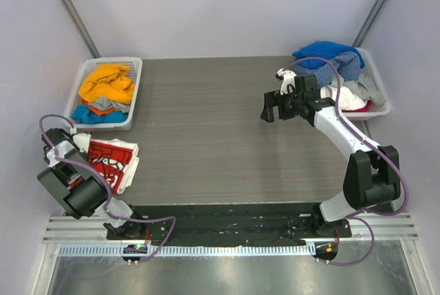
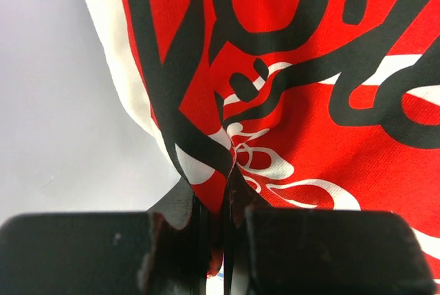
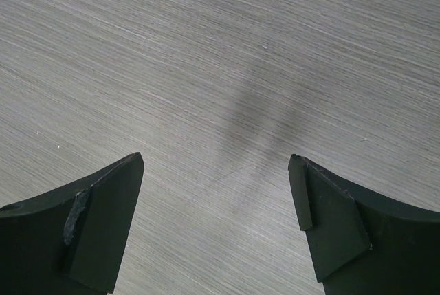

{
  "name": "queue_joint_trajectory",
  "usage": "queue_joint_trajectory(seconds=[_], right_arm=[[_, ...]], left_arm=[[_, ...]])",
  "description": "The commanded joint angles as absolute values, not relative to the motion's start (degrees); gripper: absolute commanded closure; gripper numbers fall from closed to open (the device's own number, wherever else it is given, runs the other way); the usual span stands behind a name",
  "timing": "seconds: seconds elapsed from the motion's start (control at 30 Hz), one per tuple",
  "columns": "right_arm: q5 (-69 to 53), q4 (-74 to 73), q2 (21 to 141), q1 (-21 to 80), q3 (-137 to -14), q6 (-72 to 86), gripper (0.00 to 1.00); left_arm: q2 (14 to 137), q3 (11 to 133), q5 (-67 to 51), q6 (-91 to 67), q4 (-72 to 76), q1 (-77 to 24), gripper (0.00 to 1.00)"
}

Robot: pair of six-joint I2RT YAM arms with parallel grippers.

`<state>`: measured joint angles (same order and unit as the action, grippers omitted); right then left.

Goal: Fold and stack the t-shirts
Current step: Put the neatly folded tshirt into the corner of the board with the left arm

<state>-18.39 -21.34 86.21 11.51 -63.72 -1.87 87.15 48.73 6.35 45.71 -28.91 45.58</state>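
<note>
The white t-shirt with the red square logo point(image 1: 115, 161) lies folded at the table's left edge, beside my left arm. My left gripper point(image 1: 87, 148) is shut on a fold of it. In the left wrist view the red, black and white print point(image 2: 309, 102) fills the frame, and the cloth is pinched between the closed jaws of the left gripper point(image 2: 225, 188). My right gripper point(image 1: 276, 108) hovers open and empty over the bare table at the right rear. The right wrist view shows its fingers spread wide point(image 3: 216, 171) over wood grain. Other t-shirts sit in two baskets.
A white slatted basket point(image 1: 135, 95) at the back left holds orange, grey and blue shirts point(image 1: 106, 87). Another basket point(image 1: 380, 92) at the back right holds blue, checked and white-red shirts point(image 1: 328, 54), just behind my right arm. The dark wood table point(image 1: 220, 144) lies between them.
</note>
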Motion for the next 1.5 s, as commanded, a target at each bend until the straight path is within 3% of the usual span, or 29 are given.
queue_joint_trajectory(seconds=[0.0, 0.73, 0.77, 0.8, 0.93, 1.1, 1.47], right_arm=[[-19.3, -19.8, 85.0, 11.3, -63.5, -2.6, 0.04], [-20.0, -19.8, 85.1, 11.3, -63.2, -2.9, 0.05], [-20.1, -19.9, 85.2, 11.3, -63.2, -3.0, 0.04], [-20.1, -19.8, 85.3, 11.3, -63.1, -3.0, 0.05], [-20.1, -19.8, 85.2, 11.3, -63.0, -3.1, 0.04], [-20.4, -19.8, 85.3, 11.4, -62.9, -3.1, 0.04], [-20.8, -19.9, 85.6, 11.3, -62.9, -3.1, 0.04]], left_arm=[[86.1, 49.7, 6.8, 48.2, -26.8, 47.6, 1.00], [85.2, 48.6, 9.1, 49.8, -23.9, 50.1, 1.00], [84.8, 48.5, 9.0, 49.9, -24.0, 50.1, 0.98], [84.6, 48.4, 8.8, 49.9, -24.4, 50.1, 0.88], [82.9, 47.3, 8.0, 50.4, -24.3, 50.2, 0.66], [79.4, 47.0, 7.2, 50.6, -25.0, 50.4, 0.50], [69.5, 50.1, 1.7, 49.6, -32.9, 50.5, 0.44]])
